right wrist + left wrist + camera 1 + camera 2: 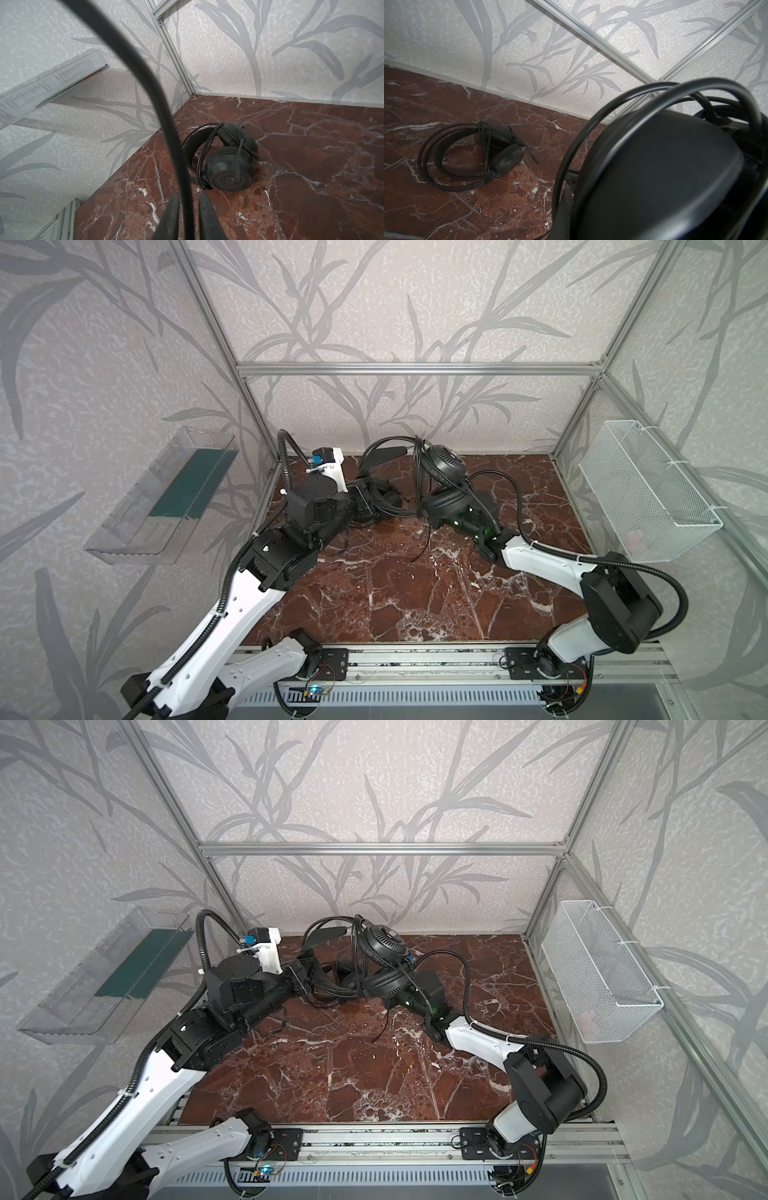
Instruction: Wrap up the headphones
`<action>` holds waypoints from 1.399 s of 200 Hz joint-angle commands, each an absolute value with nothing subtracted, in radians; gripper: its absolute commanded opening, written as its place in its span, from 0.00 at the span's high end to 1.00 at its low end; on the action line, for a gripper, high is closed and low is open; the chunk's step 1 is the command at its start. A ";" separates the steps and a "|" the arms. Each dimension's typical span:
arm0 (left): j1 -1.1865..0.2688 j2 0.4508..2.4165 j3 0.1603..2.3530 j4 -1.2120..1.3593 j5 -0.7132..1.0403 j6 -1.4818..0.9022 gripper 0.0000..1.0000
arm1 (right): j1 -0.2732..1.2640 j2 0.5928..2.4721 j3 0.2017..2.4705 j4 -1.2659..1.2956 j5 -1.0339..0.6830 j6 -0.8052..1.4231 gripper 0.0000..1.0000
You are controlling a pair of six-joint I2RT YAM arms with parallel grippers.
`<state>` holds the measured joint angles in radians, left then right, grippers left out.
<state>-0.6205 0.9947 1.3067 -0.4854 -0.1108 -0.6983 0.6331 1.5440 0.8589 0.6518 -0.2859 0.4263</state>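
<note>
Both top views show red marble tabletop (415, 593), leaf-patterned walls (395, 302); left gripper's state cannot be told, right gripper partly open.

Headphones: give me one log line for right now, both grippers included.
phase: wrapping | headphones: raised at rear centre, cable looped around them | left gripper: at headphones, state and hold cannot be told | right gripper: jaws parted around a black strand

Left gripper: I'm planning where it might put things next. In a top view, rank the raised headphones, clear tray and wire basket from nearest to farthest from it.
1. Raised headphones: at the jaws of the left gripper, rear centre of the table.
2. Clear tray: on the left wall.
3. Wire basket: on the right wall, across the table.
</note>
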 commanded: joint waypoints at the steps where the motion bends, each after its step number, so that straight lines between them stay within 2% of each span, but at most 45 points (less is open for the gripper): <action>1: -0.617 0.967 1.353 -0.379 -0.108 -0.753 1.00 | 0.634 1.567 0.849 0.732 -0.316 0.441 0.71; 32: -0.615 0.967 1.359 -0.385 -0.100 -0.757 1.00 | 0.634 1.594 0.830 0.862 -0.327 0.463 0.65; 49: -0.615 0.968 1.370 -0.393 -0.097 -0.753 1.00 | 0.634 1.607 0.807 0.931 -0.312 0.469 0.57; 105: -0.617 0.981 1.400 -0.419 -0.097 -0.750 1.00 | 0.634 1.611 0.747 0.982 -0.263 0.444 0.38; 179: -0.616 0.992 1.427 -0.432 -0.093 -0.749 1.00 | 0.634 1.599 0.691 0.965 -0.263 0.428 0.34; 205: -0.615 0.994 1.434 -0.446 -0.100 -0.743 1.00 | 0.634 1.555 0.654 0.929 -0.252 0.414 0.33; 233: -0.615 1.001 1.441 -0.464 -0.098 -0.739 1.00 | 0.634 1.481 0.614 0.859 -0.233 0.389 0.26; 280: -0.615 1.012 1.442 -0.465 -0.085 -0.749 1.00 | 0.634 1.451 0.611 0.802 -0.259 0.368 0.26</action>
<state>-0.6197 1.0183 1.3911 -0.5323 -0.0986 -0.7090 0.6331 1.4597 0.6117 0.8246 -0.2478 0.3916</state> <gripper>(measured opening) 0.065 0.743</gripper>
